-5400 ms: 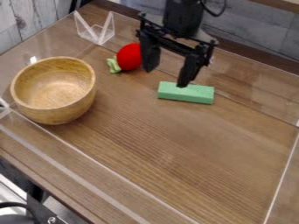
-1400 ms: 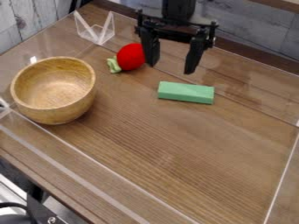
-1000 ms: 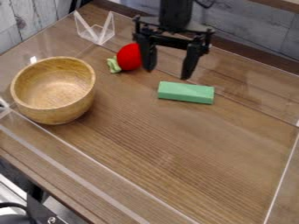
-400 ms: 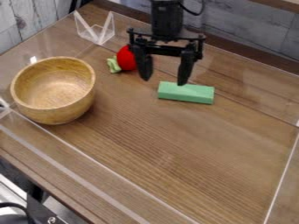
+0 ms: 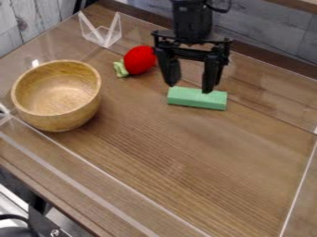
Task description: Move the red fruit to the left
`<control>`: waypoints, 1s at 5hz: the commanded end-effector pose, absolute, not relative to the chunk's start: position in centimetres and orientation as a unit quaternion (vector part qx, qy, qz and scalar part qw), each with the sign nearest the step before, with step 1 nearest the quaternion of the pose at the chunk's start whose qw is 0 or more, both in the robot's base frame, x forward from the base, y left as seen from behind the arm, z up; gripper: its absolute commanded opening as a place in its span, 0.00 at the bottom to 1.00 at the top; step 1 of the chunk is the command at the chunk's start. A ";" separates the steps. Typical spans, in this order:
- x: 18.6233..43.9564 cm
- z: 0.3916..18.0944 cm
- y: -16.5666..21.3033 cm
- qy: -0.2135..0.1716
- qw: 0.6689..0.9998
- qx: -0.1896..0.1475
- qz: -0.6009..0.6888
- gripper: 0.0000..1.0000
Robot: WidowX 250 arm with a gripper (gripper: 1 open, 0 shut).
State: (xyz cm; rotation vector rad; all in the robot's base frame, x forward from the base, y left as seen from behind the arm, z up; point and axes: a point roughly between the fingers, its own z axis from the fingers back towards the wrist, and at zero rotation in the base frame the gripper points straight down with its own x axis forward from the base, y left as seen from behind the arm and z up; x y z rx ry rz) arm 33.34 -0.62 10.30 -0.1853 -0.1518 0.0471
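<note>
The red fruit [image 5: 137,60] lies on the wooden table at the back, with its green leafy end [image 5: 120,68] pointing left. My gripper [image 5: 192,83] hangs open just right of the fruit, its two black fingers [image 5: 171,74] spread wide over the left end of the flat green block [image 5: 198,98]. The left finger stands a little right of the fruit and does not touch it. The gripper holds nothing.
A wooden bowl [image 5: 56,93] stands at the left. A clear acrylic stand [image 5: 99,30] is at the back left. A low clear wall [image 5: 148,199] runs around the table's edges.
The gripper has shifted right and slightly lower, from beside the fruit to above the green block's left end. The fruit, block and bowl have not moved.
</note>
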 end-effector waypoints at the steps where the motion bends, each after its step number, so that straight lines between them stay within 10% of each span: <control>1: 34.1 13.6 -0.8 -0.138 0.986 -0.086 -0.026 1.00; 2: 34.0 14.8 -0.2 -0.152 0.985 -0.075 -0.006 0.00; 3: 33.8 15.5 0.1 -0.161 0.985 -0.057 0.021 1.00; 5: 33.8 15.4 0.6 -0.156 0.981 -0.036 0.109 1.00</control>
